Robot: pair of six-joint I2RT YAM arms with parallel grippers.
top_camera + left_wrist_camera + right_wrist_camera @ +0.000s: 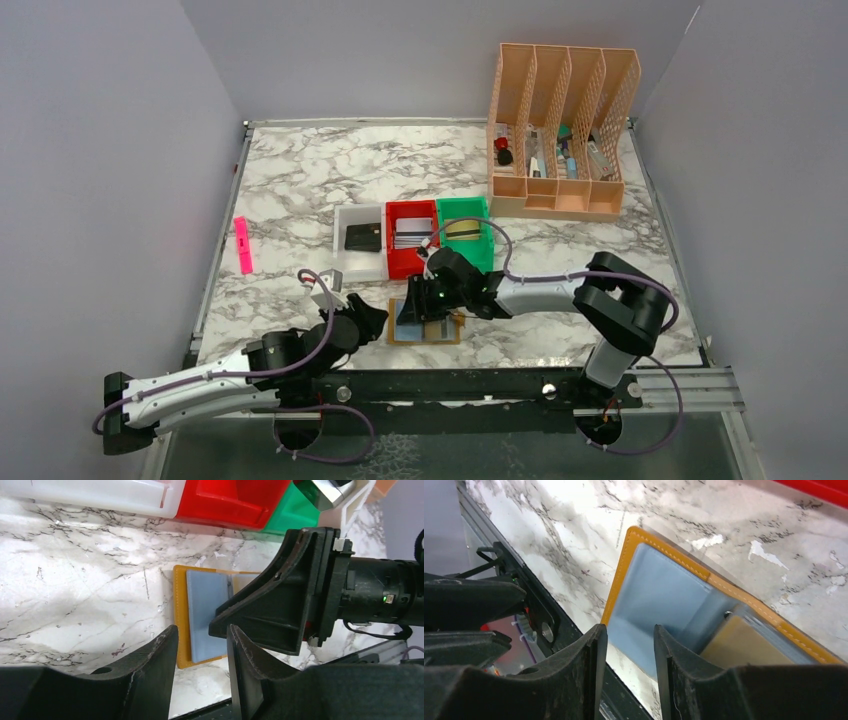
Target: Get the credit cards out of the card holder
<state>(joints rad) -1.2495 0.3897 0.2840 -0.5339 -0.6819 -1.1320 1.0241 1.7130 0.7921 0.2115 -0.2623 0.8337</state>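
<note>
The card holder lies open and flat on the marble counter, close to the near edge, its long side running roughly along the black rail. A tan card shows in the pocket on one half. The right tool hangs over the holder's blue panel, jaws apart and grasping nothing. The left tool sits just beside the holder's left edge, likewise released, with nothing between its fingers. A white bin, a red bin and a green bin stand close behind the holder, leaving only a narrow strip of marble. To the left the counter runs wide, out to a pink strip.
</note>
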